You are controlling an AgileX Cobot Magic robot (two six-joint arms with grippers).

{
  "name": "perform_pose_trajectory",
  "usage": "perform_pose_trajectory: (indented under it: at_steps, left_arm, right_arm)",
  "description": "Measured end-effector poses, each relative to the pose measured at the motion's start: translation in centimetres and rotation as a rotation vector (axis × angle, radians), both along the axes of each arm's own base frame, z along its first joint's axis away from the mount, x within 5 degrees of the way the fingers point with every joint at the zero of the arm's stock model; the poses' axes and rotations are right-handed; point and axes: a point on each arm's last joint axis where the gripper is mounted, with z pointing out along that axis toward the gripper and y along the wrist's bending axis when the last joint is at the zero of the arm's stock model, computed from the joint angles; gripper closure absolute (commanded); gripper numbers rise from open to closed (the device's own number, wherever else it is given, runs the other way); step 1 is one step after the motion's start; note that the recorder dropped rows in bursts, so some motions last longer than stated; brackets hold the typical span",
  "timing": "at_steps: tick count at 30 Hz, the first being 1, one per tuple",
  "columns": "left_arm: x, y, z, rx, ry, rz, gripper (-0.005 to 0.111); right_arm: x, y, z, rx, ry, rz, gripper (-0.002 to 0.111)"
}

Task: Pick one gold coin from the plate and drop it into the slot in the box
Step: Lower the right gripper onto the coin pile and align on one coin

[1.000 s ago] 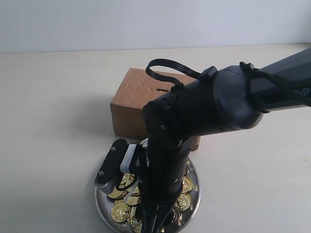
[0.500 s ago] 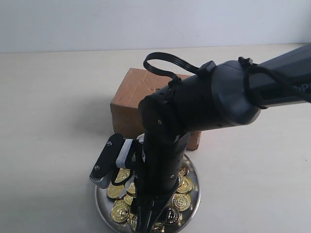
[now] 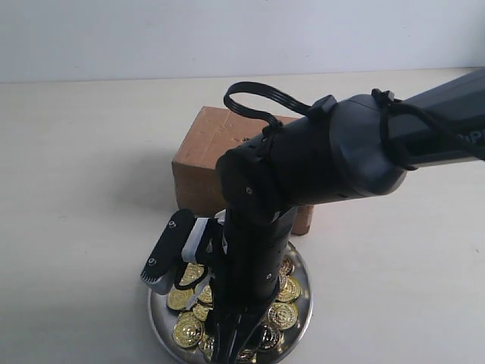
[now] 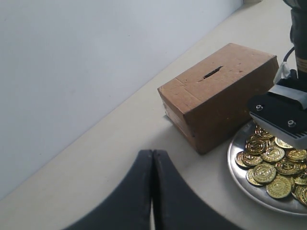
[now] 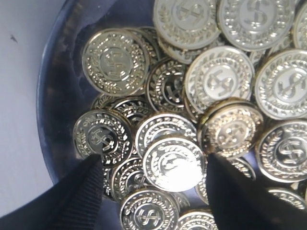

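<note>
The shiny silver plate [image 3: 304, 302] holds several gold coins [image 3: 187, 330] and stands just in front of the brown cardboard box [image 3: 203, 150]. The box slot [image 4: 212, 72] shows as a dark slit in the box's top face in the left wrist view; the right arm hides it in the exterior view. My right gripper [image 5: 153, 165] is open low over the pile, one coin [image 5: 173, 163] lying between its dark fingers [image 5: 79, 194]. My left gripper [image 4: 152, 153] is shut and empty, over bare table apart from the box and plate [image 4: 249, 184].
The right arm [image 3: 333, 163] reaches in from the right and covers much of the box and plate in the exterior view. Its wrist block [image 4: 280, 112] hangs over the coins. A pale wall runs behind the table.
The right arm rose a little and shifted left over the plate, now hiding the slot in the exterior view. Over the last half second it has held still.
</note>
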Motion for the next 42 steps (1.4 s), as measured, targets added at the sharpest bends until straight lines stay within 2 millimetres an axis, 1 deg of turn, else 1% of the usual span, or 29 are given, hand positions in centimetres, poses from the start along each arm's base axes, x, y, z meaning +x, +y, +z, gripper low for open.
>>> perform_pose_trajectory:
  at_steps: [9,13,14,31,38,42]
  left_arm:
    - [0.00,0.00,0.00,0.000,0.000,0.000,0.107]
    - [0.00,0.00,0.00,0.000,0.000,0.000,0.107]
    - [0.00,0.00,0.00,0.000,0.000,0.000,0.107]
    - [0.00,0.00,0.00,0.000,0.000,0.000,0.107]
    - [0.00,0.00,0.00,0.000,0.000,0.000,0.107]
    - [0.00,0.00,0.00,0.000,0.000,0.000,0.107]
  right_arm:
    - [-0.07,-0.09,-0.01,-0.011,0.011,-0.027,0.049]
    - [0.03,0.01,-0.48,-0.029,0.027,-0.042,0.049]
    - [0.15,0.03,-0.92,-0.046,0.041,-0.043,0.049]
    - [0.33,0.05,-0.96,-0.060,0.038,-0.035,0.049]
    - [0.36,0.01,-0.97,-0.064,0.034,-0.031,0.053]
    - [0.38,-0.01,-0.99,-0.067,0.032,-0.028,0.053]
